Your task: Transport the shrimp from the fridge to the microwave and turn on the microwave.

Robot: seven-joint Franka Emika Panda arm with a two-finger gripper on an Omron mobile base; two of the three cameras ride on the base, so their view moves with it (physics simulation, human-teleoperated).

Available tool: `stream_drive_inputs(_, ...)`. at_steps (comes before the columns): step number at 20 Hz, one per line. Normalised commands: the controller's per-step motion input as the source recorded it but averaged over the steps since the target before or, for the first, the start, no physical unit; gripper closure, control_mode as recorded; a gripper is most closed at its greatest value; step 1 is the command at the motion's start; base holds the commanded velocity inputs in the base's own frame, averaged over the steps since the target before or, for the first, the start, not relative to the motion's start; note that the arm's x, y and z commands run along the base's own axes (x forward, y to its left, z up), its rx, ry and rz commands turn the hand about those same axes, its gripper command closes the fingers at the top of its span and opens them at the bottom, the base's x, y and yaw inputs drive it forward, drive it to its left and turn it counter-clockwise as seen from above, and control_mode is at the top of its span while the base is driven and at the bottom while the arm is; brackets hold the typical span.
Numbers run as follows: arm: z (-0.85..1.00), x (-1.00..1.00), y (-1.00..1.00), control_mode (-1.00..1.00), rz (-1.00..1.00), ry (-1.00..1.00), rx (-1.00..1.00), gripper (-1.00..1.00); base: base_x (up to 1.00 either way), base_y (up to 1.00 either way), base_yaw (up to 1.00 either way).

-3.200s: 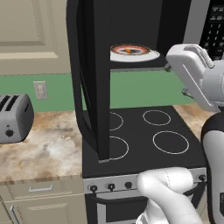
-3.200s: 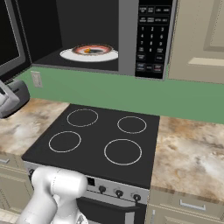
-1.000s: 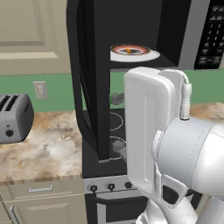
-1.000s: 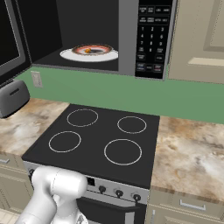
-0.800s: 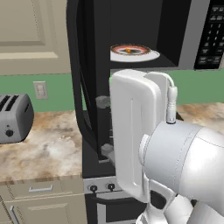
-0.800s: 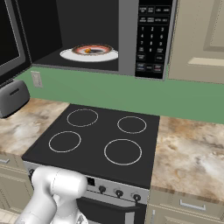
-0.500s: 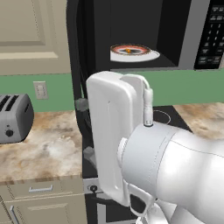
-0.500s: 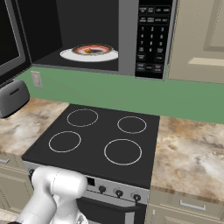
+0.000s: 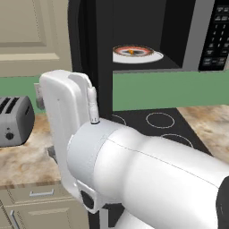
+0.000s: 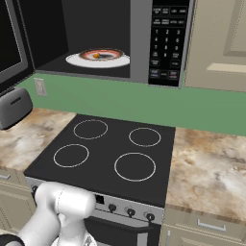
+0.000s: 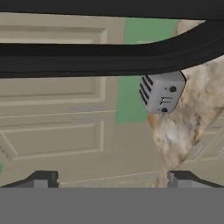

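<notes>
Microwave (image 10: 158,43) door (image 9: 91,67) is swung wide open, hinged on the left; cavity exposed in both base views. Keypad (image 10: 168,41) sits on the microwave's right edge.

Shrimp (image 10: 96,55) lies on the plate (image 10: 77,60) inside the cavity, roughly at plate centre; plate sits on the cavity floor toward the front edge. Left base view shows the same: small orange piece (image 9: 131,52) on the plate (image 9: 154,57).

Gripper (image 11: 111,181): fingers (image 11: 41,178) spread wide, one tip near each bottom corner of the hand view, nothing between them. Hand view is rolled sideways; it looks past the black door edge (image 11: 109,59) at the toaster (image 11: 161,92), the green wall and beige cabinet fronts (image 11: 52,127).

In the left base view the arm's white link (image 9: 67,147) stands close in front of the camera, across the front of the stove, hiding much of the cooktop (image 9: 161,120).

Toaster (image 9: 15,120) sits on the marble counter (image 9: 27,156) left of the stove, near the back wall. Right base view: cooktop (image 10: 110,149) with four rings directly below the microwave, counter (image 10: 206,168) on its right.
</notes>
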Motion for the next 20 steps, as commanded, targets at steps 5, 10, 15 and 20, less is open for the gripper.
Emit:
stream_drive_inputs(5,0.00,0.35,0.23,-1.00,-0.07,0.00,0.00,-1.00,0.00,0.00,0.00)
stream_drive_inputs(10,0.00,0.22,0.00,-1.00,-0.07,0.00,0.00,-1.00,0.00,0.00,0.00)
stream_drive_inputs(15,0.00,0.17,-0.06,-1.00,-0.07,0.00,0.00,-1.00,0.00,0.00,0.00)
stream_drive_inputs(20,0.00,0.24,-0.07,-1.00,-0.07,0.00,0.02,-1.00,0.00,0.00,0.00)
